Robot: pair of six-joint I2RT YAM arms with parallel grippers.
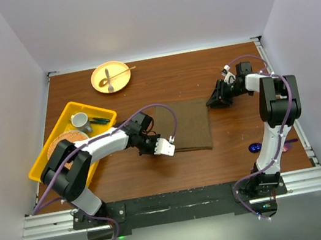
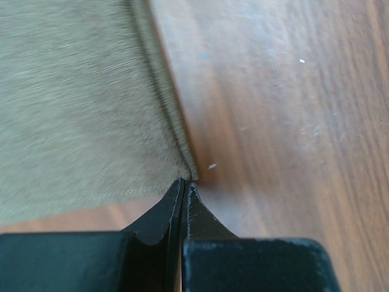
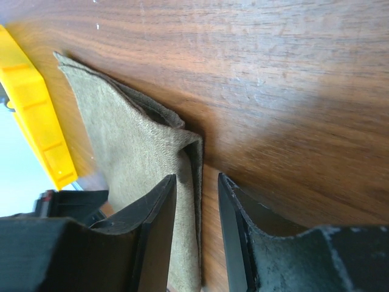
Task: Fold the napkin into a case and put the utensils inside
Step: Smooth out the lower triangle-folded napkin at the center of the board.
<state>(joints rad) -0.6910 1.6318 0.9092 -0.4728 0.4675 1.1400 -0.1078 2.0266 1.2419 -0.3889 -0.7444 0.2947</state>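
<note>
**Napkin fold: corner pick-up**

Napkin (image 1: 189, 124): folded flat on the counter (image 1: 219, 66), frame centre.
Left end effector (image 2: 185, 185): clenched, apparently pinching the lower-left corner.
Right end effector (image 3: 196, 179): released, jaws straddling the upper-right corner.
Advice: seat the right deeper, close, then lift both evenly.

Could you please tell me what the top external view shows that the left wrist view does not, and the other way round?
Only top external: the right tool, open at the far right corner of the napkin; a yellow plate carrying utensils; a yellow tray; and a blue spoon. Only left wrist: the left tool shut right at a napkin corner, apparently pinching it, and the fold's layered edge. Both: the napkin and the wooden table.
</note>
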